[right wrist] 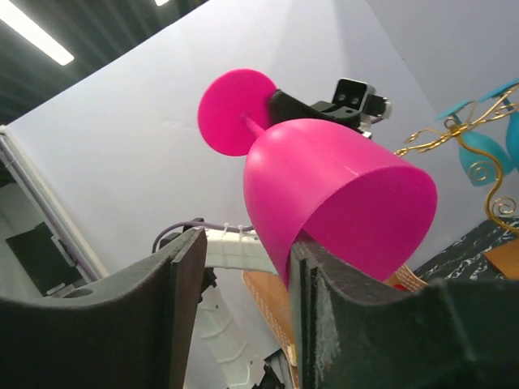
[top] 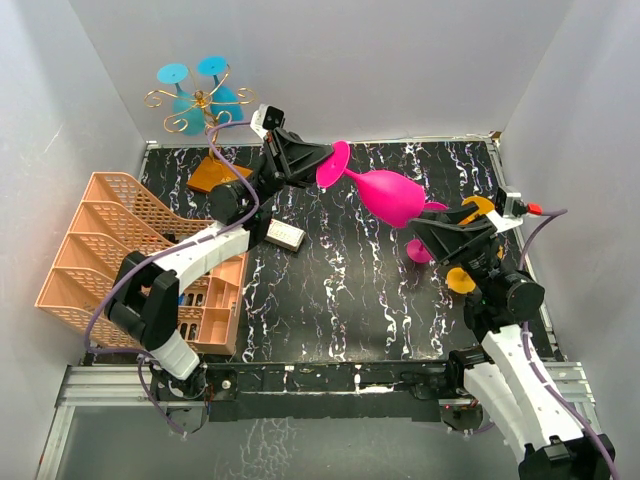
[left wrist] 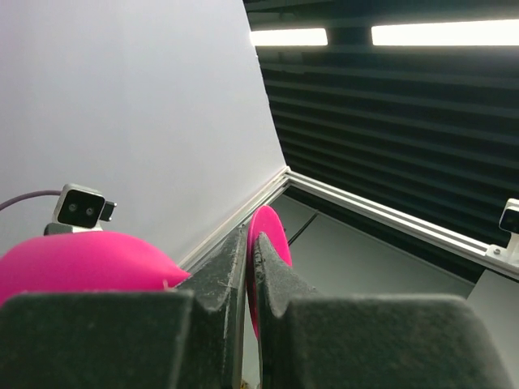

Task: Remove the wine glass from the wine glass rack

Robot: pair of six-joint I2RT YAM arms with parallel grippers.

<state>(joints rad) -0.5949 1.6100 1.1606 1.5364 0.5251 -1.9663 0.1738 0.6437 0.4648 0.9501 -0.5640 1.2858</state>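
Note:
A pink wine glass hangs tilted in the air over the black marbled table, off the wine glass rack. The rack's gold wire arms still carry teal glasses at the far left corner. My left gripper is shut on the glass's round foot. The bowl shows at the lower left of the left wrist view. My right gripper straddles the bowl's rim: one finger sits inside the bowl, the other finger stands outside with a gap to the wall.
A peach lattice basket stands along the left side. The rack's orange-brown wooden base lies behind the left arm, with a small white box on the table near it. Another pink piece sits under my right gripper.

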